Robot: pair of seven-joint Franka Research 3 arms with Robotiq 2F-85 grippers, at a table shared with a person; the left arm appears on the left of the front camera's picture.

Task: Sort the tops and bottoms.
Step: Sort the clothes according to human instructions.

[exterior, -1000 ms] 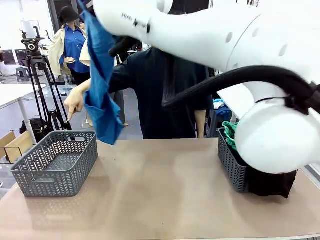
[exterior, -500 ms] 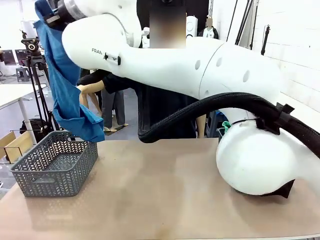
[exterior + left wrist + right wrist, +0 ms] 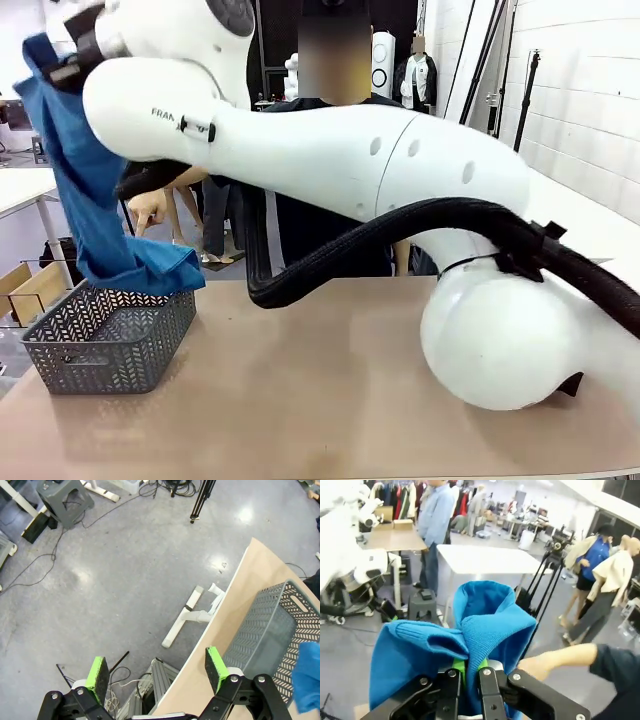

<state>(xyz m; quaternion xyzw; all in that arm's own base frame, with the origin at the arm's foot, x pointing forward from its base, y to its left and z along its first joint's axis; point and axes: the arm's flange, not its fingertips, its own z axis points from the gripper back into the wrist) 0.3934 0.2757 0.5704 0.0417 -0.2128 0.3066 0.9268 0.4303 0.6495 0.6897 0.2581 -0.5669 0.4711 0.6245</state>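
Observation:
A blue knitted top [image 3: 90,200] hangs from my right gripper [image 3: 55,55], which is shut on its collar high at the far left. Its lower end hangs in the air over the grey basket [image 3: 110,335]. In the right wrist view the blue top [image 3: 485,625] bunches around my right gripper [image 3: 469,667]. My left gripper [image 3: 157,672] is open with nothing between its green pads, off the table's left edge above the floor, with the grey basket [image 3: 270,635] and a bit of the blue top [image 3: 307,675] to its right. Of the bottoms, a black corner [image 3: 572,384] peeks out behind my right arm.
A person in a dark shirt stands across the table, one hand [image 3: 150,210] held out behind the hanging top. My right arm's white links span the table [image 3: 330,400] from right to left. Tripods and a stool stand on the floor at left.
My right arm has swung the blue top further left and lower, so its hem now hangs just above the grey basket. The arm now hides the basket on the right.

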